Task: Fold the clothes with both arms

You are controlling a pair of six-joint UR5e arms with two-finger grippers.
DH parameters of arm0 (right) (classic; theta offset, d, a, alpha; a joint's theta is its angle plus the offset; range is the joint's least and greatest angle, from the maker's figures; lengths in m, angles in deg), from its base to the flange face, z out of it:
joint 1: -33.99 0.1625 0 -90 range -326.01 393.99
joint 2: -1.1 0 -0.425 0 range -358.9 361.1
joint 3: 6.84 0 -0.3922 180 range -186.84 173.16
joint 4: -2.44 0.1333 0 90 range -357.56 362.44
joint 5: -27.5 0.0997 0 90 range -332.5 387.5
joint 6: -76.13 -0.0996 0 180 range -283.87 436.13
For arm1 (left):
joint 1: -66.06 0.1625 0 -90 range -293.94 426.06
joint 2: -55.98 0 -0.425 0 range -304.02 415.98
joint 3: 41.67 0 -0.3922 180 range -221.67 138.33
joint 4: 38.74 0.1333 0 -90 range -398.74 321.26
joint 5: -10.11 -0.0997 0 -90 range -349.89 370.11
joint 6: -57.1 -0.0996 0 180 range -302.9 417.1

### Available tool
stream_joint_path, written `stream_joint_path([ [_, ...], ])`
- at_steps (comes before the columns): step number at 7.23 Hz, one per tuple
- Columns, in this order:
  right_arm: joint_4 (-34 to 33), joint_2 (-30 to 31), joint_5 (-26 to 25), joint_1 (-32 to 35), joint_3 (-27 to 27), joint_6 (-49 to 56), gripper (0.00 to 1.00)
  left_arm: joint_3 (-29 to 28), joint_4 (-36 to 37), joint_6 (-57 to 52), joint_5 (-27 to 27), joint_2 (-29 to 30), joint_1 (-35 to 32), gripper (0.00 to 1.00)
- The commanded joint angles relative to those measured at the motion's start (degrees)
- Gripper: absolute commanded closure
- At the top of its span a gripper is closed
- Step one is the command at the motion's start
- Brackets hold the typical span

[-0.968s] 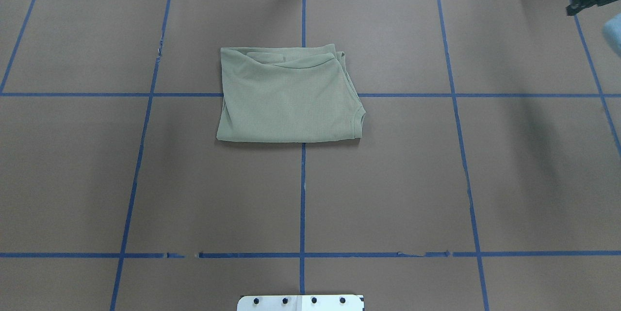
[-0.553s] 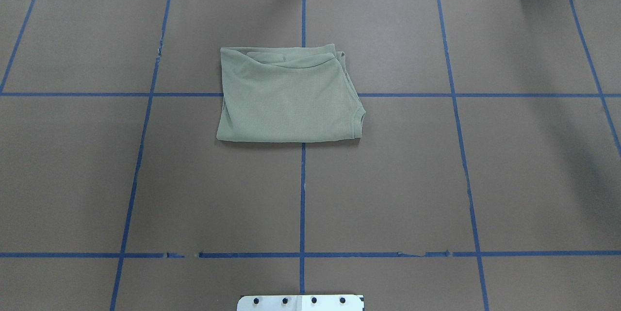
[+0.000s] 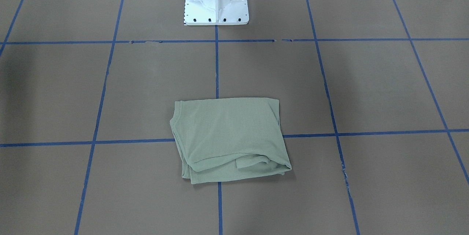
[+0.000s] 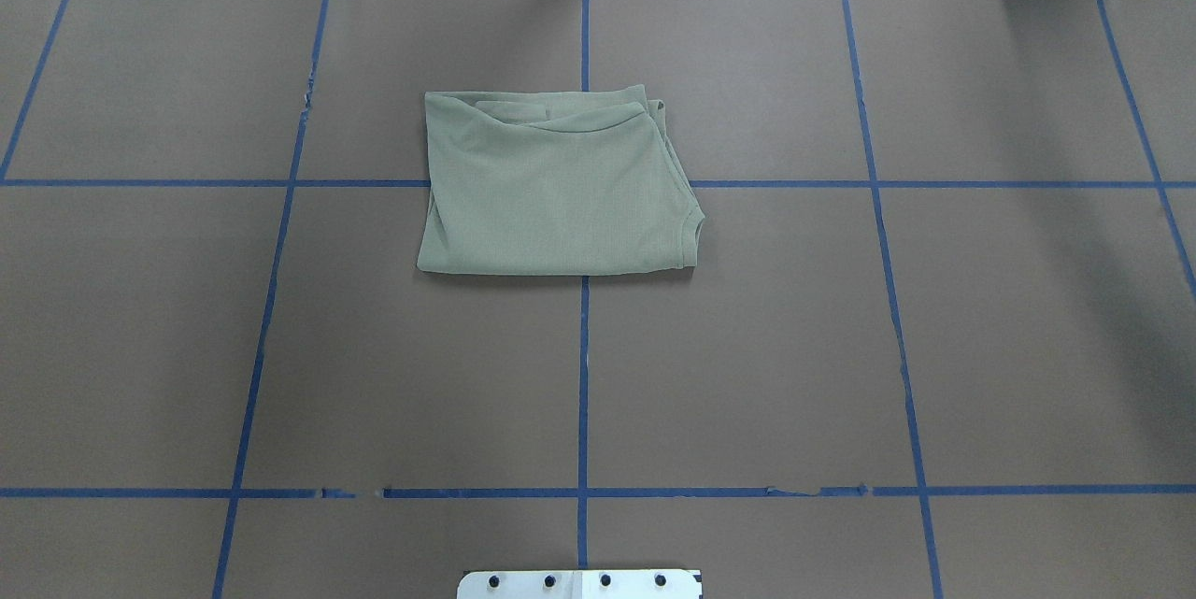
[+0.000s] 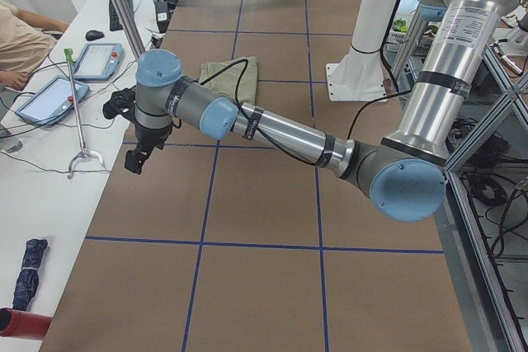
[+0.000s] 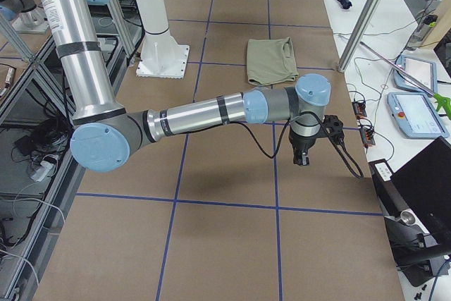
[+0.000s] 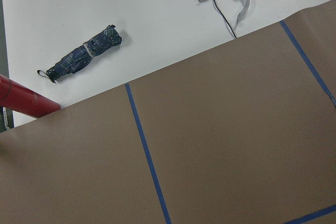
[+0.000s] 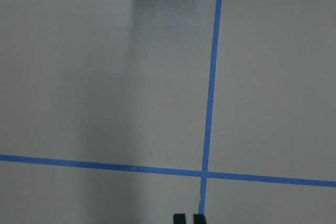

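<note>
Since a second earlier, my right gripper [image 8: 189,217] had left the overhead view. It hung empty, fingertips nearly together, over bare brown paper [image 8: 105,77]. I couldn't judge the left gripper [image 5: 134,160], which hovered at the paper's edge near a folded umbrella [image 7: 84,53]. The folded sage shirt [image 4: 556,192] lay unmoved mid-table, well apart from both.
</note>
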Motion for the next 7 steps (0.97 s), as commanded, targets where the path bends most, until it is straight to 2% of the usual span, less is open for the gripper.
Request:
stream_joint_path([
  [1,0.08,0.48,0.0,0.02,-0.33,-0.01,0.0,1.37,-0.4,0.08,1.32,-3.13,-0.04,0.0],
  [3,0.26,0.92,0.09,0.02,-0.33,-0.01,0.0,1.65,-0.31,0.43,1.33,-3.75,-0.04,0.0],
  [5,0.43,1.45,0.0,0.02,-0.33,-0.01,0.0,2.7,-0.4,0.7,1.5,-7.26,0.05,0.0],
  [7,0.35,2.23,0.0,0.02,-0.33,-0.01,0.0,2.79,-2.23,-0.17,5.1,-12.51,0.14,0.0],
])
